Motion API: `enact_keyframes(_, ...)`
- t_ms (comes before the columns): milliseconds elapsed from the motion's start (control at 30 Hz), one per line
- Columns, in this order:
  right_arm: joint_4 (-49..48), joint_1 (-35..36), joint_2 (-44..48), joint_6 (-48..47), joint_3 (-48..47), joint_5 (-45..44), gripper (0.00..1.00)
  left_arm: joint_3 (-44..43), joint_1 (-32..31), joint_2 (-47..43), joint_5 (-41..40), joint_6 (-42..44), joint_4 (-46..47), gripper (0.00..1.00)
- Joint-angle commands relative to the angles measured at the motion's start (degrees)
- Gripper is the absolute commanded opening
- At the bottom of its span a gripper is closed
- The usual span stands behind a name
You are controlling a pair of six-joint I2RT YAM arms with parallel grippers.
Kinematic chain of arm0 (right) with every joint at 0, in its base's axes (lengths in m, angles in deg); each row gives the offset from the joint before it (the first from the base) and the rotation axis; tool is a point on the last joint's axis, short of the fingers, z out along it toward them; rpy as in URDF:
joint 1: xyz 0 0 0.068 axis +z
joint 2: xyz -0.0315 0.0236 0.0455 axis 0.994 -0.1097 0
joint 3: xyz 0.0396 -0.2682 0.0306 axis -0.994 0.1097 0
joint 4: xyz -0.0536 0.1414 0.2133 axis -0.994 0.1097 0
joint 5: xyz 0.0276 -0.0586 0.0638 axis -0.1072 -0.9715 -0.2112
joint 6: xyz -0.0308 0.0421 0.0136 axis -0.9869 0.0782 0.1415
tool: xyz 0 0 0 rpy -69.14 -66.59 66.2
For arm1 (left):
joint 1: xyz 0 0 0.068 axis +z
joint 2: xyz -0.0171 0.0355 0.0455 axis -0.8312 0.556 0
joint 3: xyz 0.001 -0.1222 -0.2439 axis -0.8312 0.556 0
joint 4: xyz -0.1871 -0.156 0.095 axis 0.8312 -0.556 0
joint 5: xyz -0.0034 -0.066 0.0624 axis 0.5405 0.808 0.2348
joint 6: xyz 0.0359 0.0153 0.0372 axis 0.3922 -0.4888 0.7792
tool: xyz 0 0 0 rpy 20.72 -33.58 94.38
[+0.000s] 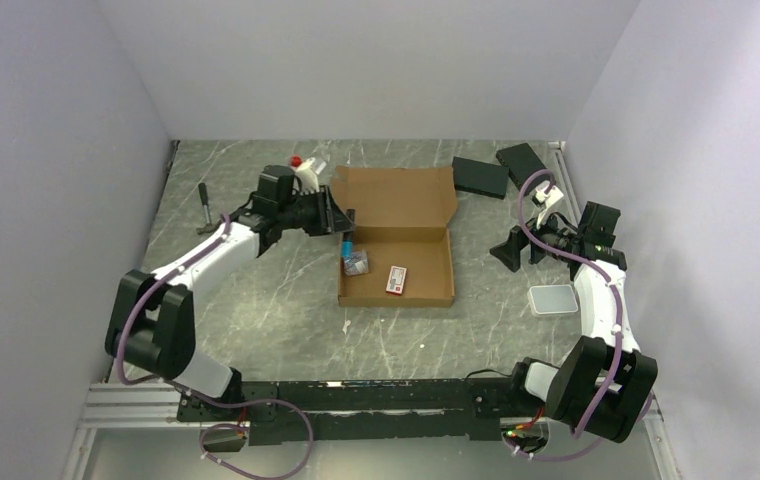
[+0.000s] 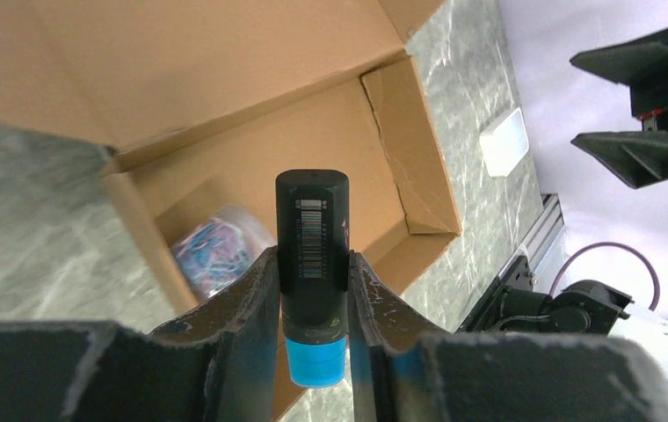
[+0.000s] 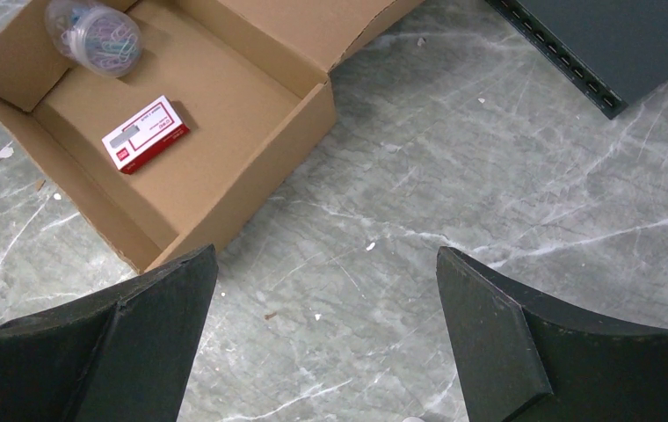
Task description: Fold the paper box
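Though due for folding, open at mid-surface: paper box (image 1: 426, 265), lid flap raised on the far side. Clamped in left fingers (image 2: 238, 316) over its left wall: black blue-capped tube (image 2: 313, 255), probably bound for inside. Already in there: paper-clip tub (image 3: 93, 33) and red-and-white packet (image 3: 146, 134). Spread wide and empty near the right edge: right fingers (image 3: 506, 343), apparently waiting. At far-right corner, black slabs (image 1: 480, 176); by right edge, grey tray (image 1: 553, 299); neither blocking the flaps.

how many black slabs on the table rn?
2. One black slab lies on the table just right of the paper box lid; the second slab sits farther back and right. More may be hidden from view.
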Motion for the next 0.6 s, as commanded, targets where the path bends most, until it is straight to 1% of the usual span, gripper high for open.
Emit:
enact_keyframes(0, -0.9, 0.2, 0.7, -0.8, -0.9, 1.6, 1.0, -4.2, -5.3, 3.6, -2.5, 1.2, 1.8, 0.0)
enact_keyframes(100, -0.9, 0.2, 0.8, -0.8, -0.9, 1.7, 1.0, -5.6, -8.8, 6.5, -4.7, 1.7, 1.1, 0.0)
enact_keyframes(200, -0.8, 0.2, 0.9, -0.9, -0.9, 1.7, 1.0, -7.6, -11.8, 9.1, -7.2, 2.9, -1.1, 0.03)
enact_keyframes(233, -0.8, 0.2, 0.9, -0.9, -0.9, 1.7, 1.0, -8.3, -12.7, 9.8, -8.2, 3.3, -2.3, 0.05)
enact_keyframes(367, -0.6, 0.1, 0.9, -1.0, -0.9, 1.8, 1.0, -9.7, -14.9, 12.0, -10.4, 4.2, -4.4, 0.22)
enact_keyframes(500, -0.6, 0.1, 1.0, -1.0, -0.9, 1.9, 1.0, -9.1, -15.1, 12.0, -10.8, 3.8, -4.1, 0.44)
enact_keyframes(567, -0.7, 0.2, 0.9, -1.0, -0.9, 1.9, 1.0, -8.6, -15.2, 11.0, -11.1, 4.2, -4.0, 0.54)
